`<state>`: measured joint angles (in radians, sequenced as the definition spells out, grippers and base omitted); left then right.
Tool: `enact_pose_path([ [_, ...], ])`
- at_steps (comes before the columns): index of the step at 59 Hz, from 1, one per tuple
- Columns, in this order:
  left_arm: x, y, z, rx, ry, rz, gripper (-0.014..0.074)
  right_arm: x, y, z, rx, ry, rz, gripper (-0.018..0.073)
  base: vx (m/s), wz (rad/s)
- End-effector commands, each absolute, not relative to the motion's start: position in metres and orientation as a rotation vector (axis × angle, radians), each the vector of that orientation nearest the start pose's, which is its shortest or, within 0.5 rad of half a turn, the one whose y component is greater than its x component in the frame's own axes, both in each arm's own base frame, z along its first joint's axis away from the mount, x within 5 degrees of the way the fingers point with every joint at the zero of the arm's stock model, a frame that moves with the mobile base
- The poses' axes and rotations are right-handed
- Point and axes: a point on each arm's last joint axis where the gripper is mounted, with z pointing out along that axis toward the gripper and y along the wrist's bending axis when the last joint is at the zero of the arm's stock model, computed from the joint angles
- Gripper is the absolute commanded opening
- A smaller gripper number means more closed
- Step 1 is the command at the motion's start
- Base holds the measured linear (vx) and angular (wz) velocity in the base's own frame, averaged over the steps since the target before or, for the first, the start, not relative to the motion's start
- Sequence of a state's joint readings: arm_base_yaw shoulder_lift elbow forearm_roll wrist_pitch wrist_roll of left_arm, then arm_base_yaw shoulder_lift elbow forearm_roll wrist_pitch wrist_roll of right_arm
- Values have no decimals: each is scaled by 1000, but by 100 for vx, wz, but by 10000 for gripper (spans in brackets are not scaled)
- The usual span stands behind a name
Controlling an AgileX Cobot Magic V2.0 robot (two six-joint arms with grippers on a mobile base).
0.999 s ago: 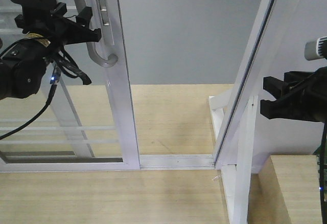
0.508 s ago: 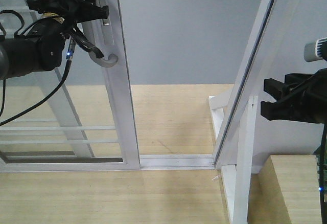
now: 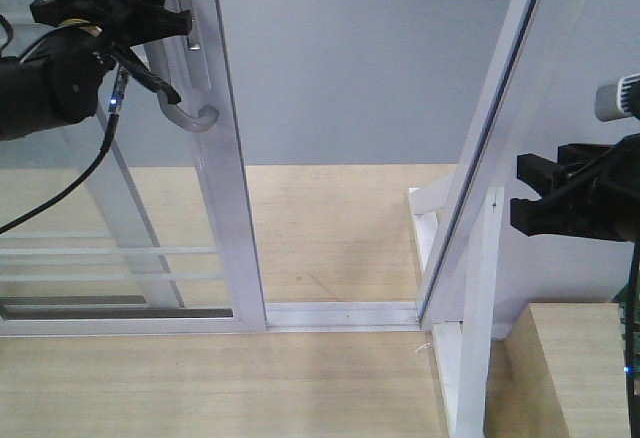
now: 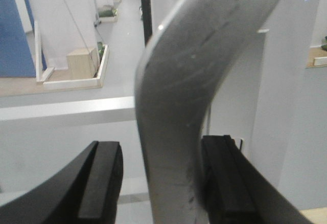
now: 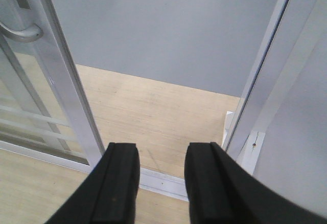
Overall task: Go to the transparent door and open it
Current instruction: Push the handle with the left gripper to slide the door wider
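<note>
The transparent door [image 3: 225, 208] stands at the left, with clear glass in a white frame and thin white bars low down. Its curved grey handle [image 3: 190, 113] hangs by the lock plate. My left gripper [image 3: 150, 13] is at the handle's upper part. In the left wrist view [image 4: 161, 183] its jaws straddle the handle [image 4: 173, 106]: the right finger [image 4: 225, 183] touches it and a gap remains at the left finger. My right gripper [image 3: 540, 198] is open and empty at the right; the right wrist view [image 5: 161, 183] shows it above the floor track, with the door [image 5: 66, 91] to its left.
A slanted white door post [image 3: 490, 158] with a white base stands at the right. A metal floor track [image 3: 340, 313] runs across the gap between door and post. A light wooden box [image 3: 580, 368] sits at lower right. A grey wall [image 3: 370, 58] lies beyond.
The left gripper shifted left. The door has slid slightly to the left with it, widening the gap. The right arm has not moved.
</note>
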<state>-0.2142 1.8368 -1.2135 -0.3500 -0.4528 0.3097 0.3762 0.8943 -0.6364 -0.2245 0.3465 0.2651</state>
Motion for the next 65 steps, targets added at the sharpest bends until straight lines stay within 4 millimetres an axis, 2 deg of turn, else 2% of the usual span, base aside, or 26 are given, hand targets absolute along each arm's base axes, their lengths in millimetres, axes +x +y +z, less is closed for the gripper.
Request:
enact_pose_path([
  [1,413,-41,319,-115,1491,-8,424,175,62,319,-294,1954,196,307,0,0],
  [15,409,-26,322,-112,1579,-6,424,175,62,320,-295,1954,195,307,0,0],
  [32,398,-24,334,-28,1642,23,423,175,61,320,-299,1952,190,307,0,0],
  [44,375,-30,352,40,1748,-53,423,175,61,320,-300,1952,189,307,0,0],
  [59,335,-32,393,175,1723,-24,423,175,61,320,-303,1952,187,307,0,0],
  [65,319,-31,397,200,1721,-11,423,175,61,320,-302,1952,188,307,0,0],
])
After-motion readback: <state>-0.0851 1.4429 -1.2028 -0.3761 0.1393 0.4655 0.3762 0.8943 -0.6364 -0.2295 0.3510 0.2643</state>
